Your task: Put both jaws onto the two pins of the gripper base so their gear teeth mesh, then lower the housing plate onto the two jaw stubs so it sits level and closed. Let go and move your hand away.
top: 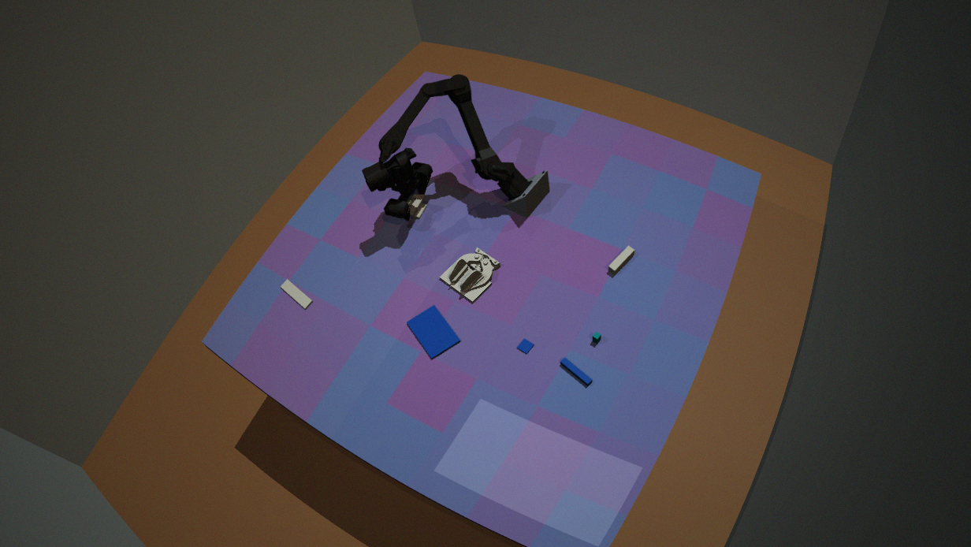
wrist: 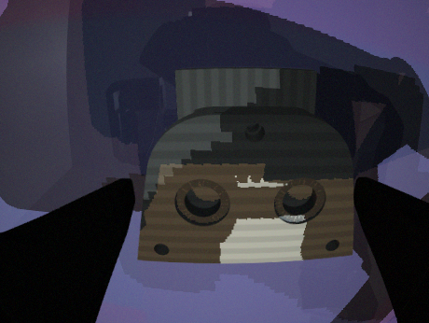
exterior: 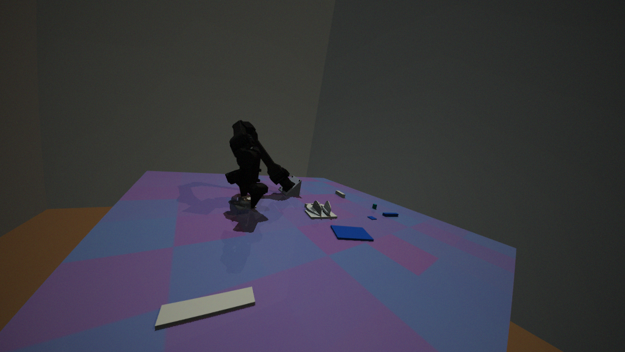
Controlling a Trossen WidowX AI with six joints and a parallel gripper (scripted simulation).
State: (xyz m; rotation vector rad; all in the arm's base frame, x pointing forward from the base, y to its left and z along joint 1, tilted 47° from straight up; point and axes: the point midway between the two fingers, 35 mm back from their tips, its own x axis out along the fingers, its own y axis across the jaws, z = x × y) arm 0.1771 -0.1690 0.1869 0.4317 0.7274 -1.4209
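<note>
The housing plate (top: 421, 210) (exterior: 236, 205) (wrist: 261, 243), pale with two round sockets and a ribbed back block, is near the arm, apart from the base. My gripper (top: 417, 206) (exterior: 247, 201) (wrist: 247, 190) is open above it. In the wrist view the fingertips show on either side of the plate, close to its edges; their height over it is hard to tell. The pale gripper base (top: 481, 290) (exterior: 322, 216) lies nearer the table's middle. Two jaws, one jaw (top: 458, 270) (exterior: 317, 208) beside the other (top: 474, 282) (exterior: 326, 208), stand on it. Their tooth mesh is too small to judge.
A blue plate (top: 433, 332) (exterior: 352, 233) lies in front of the base. A white bar (top: 295, 294) (exterior: 205, 307), another white block (top: 621, 259) (exterior: 340, 193), a small blue tile (top: 525, 345), a blue bar (top: 576, 371) and a teal piece (top: 596, 336) lie farther out.
</note>
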